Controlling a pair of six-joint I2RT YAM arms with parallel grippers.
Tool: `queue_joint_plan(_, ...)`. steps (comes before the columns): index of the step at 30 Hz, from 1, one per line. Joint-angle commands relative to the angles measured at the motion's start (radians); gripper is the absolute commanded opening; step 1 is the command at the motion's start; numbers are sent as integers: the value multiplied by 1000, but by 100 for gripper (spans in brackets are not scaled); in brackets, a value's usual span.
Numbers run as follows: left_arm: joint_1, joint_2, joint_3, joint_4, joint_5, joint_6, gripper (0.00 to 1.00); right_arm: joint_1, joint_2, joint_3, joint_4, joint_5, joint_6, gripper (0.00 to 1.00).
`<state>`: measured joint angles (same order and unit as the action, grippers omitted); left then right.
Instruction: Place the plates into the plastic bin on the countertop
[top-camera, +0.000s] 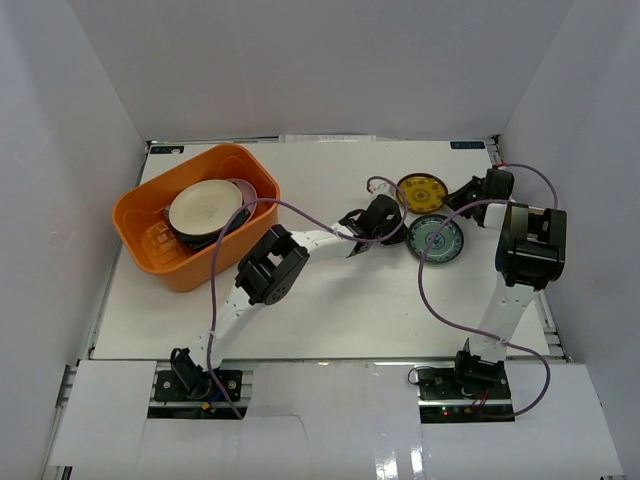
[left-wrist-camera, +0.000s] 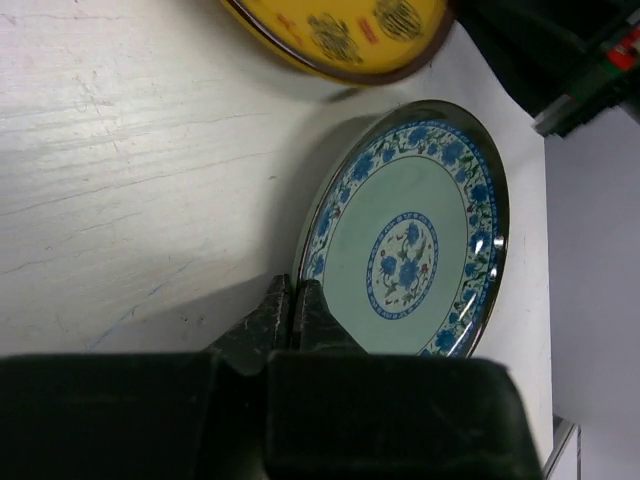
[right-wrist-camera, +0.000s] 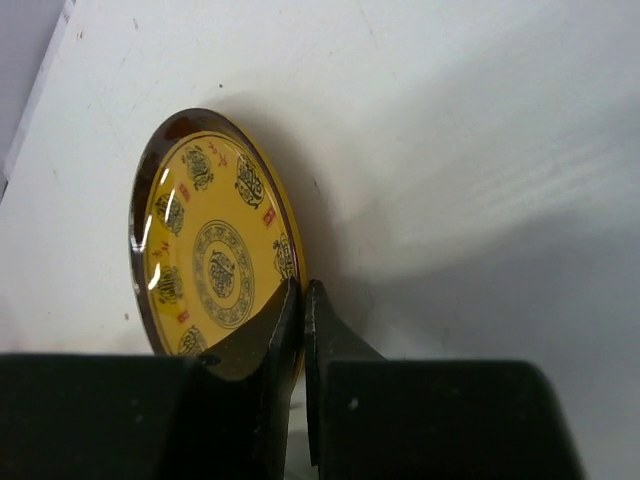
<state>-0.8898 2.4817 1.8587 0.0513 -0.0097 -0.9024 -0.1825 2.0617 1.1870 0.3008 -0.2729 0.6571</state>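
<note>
The orange plastic bin (top-camera: 190, 265) stands at the back left of the white countertop (top-camera: 330, 310) and holds stacked plates with a cream one (top-camera: 203, 206) on top. A blue-patterned plate (top-camera: 436, 238) and a yellow-patterned plate (top-camera: 420, 190) sit right of centre. My left gripper (top-camera: 403, 231) is shut on the near rim of the blue plate (left-wrist-camera: 410, 235), as the left wrist view (left-wrist-camera: 293, 300) shows. My right gripper (top-camera: 450, 197) is shut on the rim of the yellow plate (right-wrist-camera: 210, 250), as the right wrist view (right-wrist-camera: 303, 300) shows.
White walls close in the table on the left, back and right. Purple cables (top-camera: 425, 290) loop over the table by both arms. The two small plates lie close together, the yellow one (left-wrist-camera: 340, 30) just beyond the blue one.
</note>
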Motion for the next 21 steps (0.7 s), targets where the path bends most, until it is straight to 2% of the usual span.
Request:
queue_joint_plan(1, 8, -4, -36, -151, -85, 59, 0, -29, -199, -47, 83, 21, 61, 8)
queue_joint_plan(4, 8, -120, -134, -94, -85, 76, 0, -32, -341, -70, 75, 34, 72, 8)
queue_joint_plan(8, 14, -442, -373, -11, -95, 137, 0, -26, -500, -61, 3, 14, 55, 8)
queue_joint_plan(9, 31, -598, -451, -45, -123, 137, 0, -8, -526, -55, -32, -14, 47, 8)
queue_joint_plan(10, 52, -672, -485, -86, -112, 135, 0, 12, -572, -41, -55, -20, 38, 8)
queue_joint_plan(11, 87, -743, -522, -109, -78, 120, 0, 35, -593, -33, -78, -3, 27, 8)
queue_joint_plan(12, 163, -896, -564, -149, -50, 117, 0, 101, -616, -26, -98, 14, 18, 8)
queue_joint_plan(14, 221, -1051, -664, -218, -114, 138, 0, 179, -661, -6, -127, 64, 10, 8)
queue_joint_plan(15, 274, -1193, -702, -305, -151, 166, 0, 280, -667, 9, -138, 86, 10, 8)
queue_joint_plan(18, 429, -1404, -725, -457, -173, 212, 0, 435, -658, 83, -170, 164, 29, 8)
queue_joint_plan(21, 607, -1497, -742, -559, -151, 278, 0, 568, -629, 164, -184, 224, 53, 8)
